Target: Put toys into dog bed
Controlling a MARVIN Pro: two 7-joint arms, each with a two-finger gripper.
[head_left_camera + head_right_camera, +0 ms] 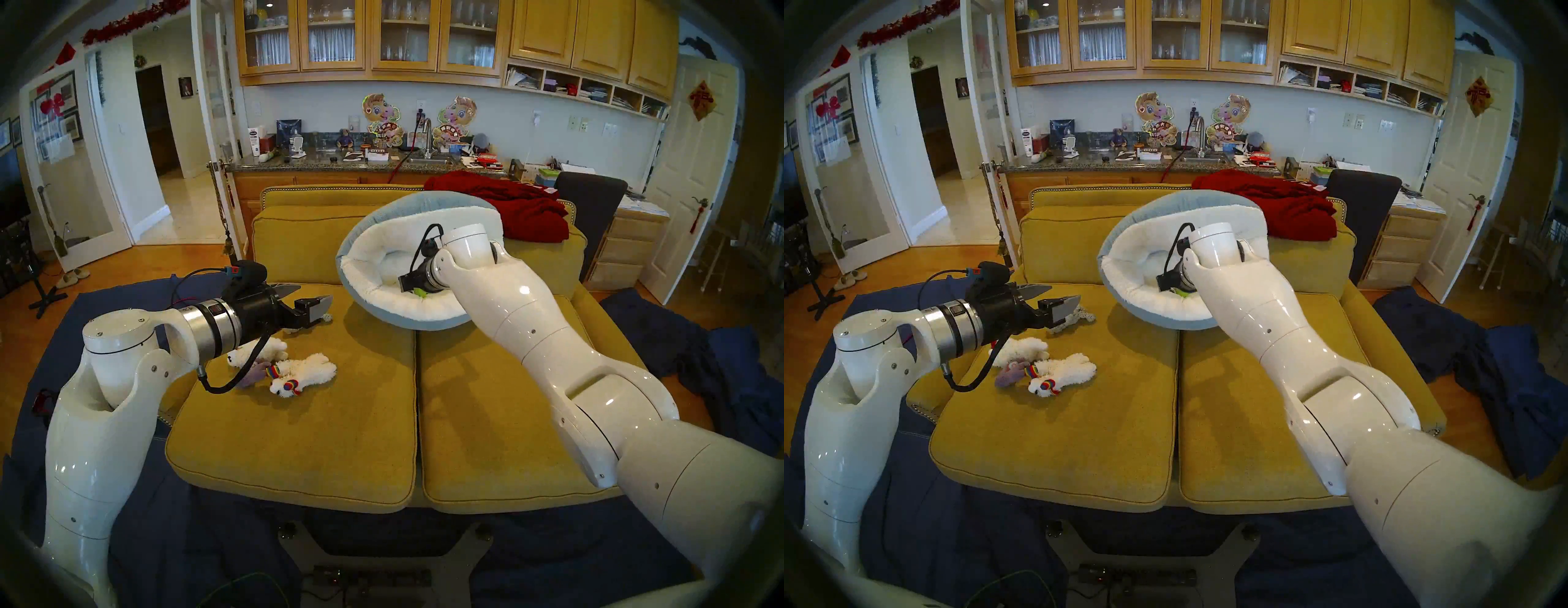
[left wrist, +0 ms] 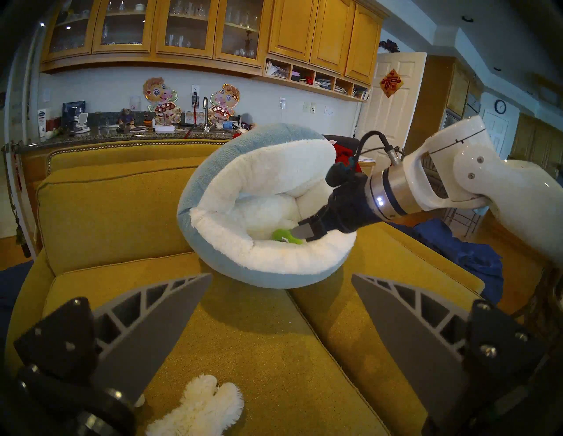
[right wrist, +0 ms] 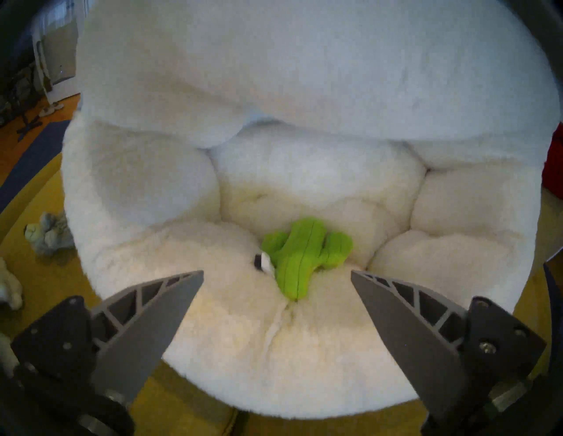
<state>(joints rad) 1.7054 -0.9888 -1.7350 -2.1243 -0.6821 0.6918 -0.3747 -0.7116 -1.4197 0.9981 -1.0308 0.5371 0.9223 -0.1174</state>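
Observation:
The dog bed [image 1: 407, 208], pale blue outside and white fleece inside, leans tilted against the sofa back. A green cactus [image 3: 304, 255] lies loose in its hollow. My right gripper [image 3: 276, 272] hangs open just over the cactus, inside the bed's front rim, holding nothing. Over the left seat cushion my left gripper [image 1: 313, 294] is open and empty. Under and beside it lie a white lamb [image 1: 259, 352], a purple-grey plush [image 1: 252, 375] and a white llama with rainbow trim [image 1: 303, 371]. A grey-beige plush [image 1: 1076, 316] lies just past its fingertips.
The toys rest on the mustard-yellow sofa cushions [image 1: 297, 446]. A dark-red blanket [image 1: 509, 208] is heaped on the sofa back, right of the bed. Dark blue sheets [image 1: 679, 339] cover the floor around the sofa. Behind the sofa runs a cluttered counter [image 1: 339, 163].

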